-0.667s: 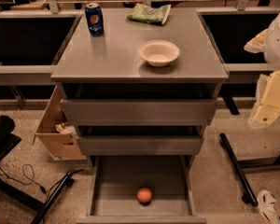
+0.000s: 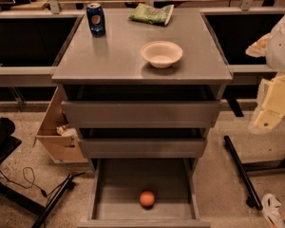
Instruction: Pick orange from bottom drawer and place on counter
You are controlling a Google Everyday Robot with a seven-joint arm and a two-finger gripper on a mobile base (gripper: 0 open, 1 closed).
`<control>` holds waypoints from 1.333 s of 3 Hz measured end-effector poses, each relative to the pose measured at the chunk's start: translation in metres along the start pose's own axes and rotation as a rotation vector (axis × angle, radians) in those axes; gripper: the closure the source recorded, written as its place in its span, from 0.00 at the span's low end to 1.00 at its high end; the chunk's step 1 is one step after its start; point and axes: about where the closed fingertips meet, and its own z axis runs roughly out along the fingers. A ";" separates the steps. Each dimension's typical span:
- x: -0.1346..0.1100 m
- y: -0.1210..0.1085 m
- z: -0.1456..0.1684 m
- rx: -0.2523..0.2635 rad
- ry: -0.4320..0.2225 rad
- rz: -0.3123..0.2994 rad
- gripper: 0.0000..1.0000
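Note:
The orange [image 2: 147, 198] lies on the floor of the open bottom drawer [image 2: 114, 194], near its front edge and a little right of the middle. The two shallower drawers above it stand slightly pulled out. The counter [image 2: 114, 56] is the grey top of the cabinet. My gripper [image 2: 271, 109] hangs at the right edge of the camera view, beside the cabinet and higher than the counter, well above and to the right of the orange. It holds nothing that I can see.
On the counter stand a blue soda can [image 2: 96, 19] at the back left, a green bag [image 2: 151, 14] at the back and a white bowl [image 2: 161, 53] right of centre. A cardboard box [image 2: 57, 137] sits left of the cabinet. Black legs and cables lie on the floor.

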 end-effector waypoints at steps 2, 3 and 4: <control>-0.011 0.050 0.064 0.024 -0.055 0.101 0.00; -0.008 0.081 0.110 0.049 -0.062 0.154 0.00; 0.004 0.117 0.185 0.068 -0.071 0.204 0.00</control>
